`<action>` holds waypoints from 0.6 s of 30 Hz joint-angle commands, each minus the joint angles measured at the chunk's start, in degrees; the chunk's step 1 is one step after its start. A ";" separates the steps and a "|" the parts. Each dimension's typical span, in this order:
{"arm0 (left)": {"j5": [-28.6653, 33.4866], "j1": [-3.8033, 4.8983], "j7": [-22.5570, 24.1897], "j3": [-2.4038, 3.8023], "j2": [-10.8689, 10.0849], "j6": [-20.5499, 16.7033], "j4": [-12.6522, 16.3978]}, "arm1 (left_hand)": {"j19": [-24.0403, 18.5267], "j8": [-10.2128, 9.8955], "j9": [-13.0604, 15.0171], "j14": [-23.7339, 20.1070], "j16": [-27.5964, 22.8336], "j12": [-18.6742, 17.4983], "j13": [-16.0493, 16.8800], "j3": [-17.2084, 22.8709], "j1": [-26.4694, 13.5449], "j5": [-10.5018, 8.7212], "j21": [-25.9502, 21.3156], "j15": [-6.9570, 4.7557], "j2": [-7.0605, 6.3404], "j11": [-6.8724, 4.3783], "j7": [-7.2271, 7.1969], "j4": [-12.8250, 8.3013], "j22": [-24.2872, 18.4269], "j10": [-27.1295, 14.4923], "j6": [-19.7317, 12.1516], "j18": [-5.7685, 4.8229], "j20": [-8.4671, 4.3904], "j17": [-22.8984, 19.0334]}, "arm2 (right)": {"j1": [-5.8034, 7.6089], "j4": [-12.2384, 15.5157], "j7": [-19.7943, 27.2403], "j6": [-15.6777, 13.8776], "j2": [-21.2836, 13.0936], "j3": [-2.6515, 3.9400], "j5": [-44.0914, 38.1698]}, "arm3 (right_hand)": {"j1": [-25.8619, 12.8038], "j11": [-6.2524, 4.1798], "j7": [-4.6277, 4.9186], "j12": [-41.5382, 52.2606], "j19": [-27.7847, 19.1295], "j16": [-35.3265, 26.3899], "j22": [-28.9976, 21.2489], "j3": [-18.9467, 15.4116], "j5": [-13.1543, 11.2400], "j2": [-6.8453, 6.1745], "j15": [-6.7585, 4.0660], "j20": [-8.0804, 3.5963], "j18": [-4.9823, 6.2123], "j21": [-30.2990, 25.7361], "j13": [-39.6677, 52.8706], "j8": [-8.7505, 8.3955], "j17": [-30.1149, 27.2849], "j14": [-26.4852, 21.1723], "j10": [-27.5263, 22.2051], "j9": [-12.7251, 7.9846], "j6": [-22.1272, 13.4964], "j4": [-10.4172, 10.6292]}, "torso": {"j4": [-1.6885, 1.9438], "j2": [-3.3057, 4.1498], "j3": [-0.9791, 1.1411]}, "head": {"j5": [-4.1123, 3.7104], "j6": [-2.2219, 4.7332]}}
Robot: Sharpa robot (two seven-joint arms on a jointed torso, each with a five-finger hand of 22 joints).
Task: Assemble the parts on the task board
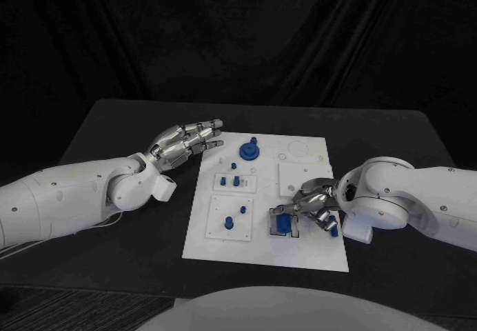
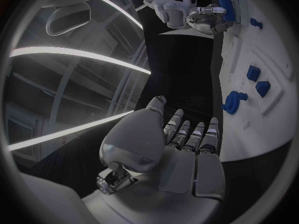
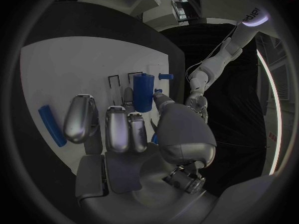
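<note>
Blue part (image 3: pixel 142 92) – right robot hand (image 1: pixel 310 205) gripping, no readable writing

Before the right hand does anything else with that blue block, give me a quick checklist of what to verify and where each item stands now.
1. Right hand at the blue block: ok, fingers against it.
2. Firm hold on the block: cannot tell, contact partly hidden.
3. Block seated in the task board: cannot tell.
4. Left hand off the board: ok, open beside its far left corner.
5. Loose blue bar clear of the fingers: ok, lying apart on the board.
</note>
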 commanded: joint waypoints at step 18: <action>0.32 -0.13 0.27 0.05 0.17 1.10 -0.04 | 0.40 0.07 -0.03 0.24 0.28 0.14 0.02 0.32 -0.18 0.30 0.18 0.41 0.55 0.29 0.21 -0.16 -0.12 -0.19 -0.33 -0.99 -0.07 0.07 | -0.20 -0.14 -0.80 1.23 -0.06 0.00 -0.32 | -0.83 0.46 0.24 0.15 -0.14 -0.45 8.59 -3.60 -4.73 -0.72 0.57 0.22 1.04 -0.60 15.09 0.45 -0.25 2.63 5.97 -0.85 -1.71 0.42 | 0.01 0.00 -0.01 | 0.16 0.00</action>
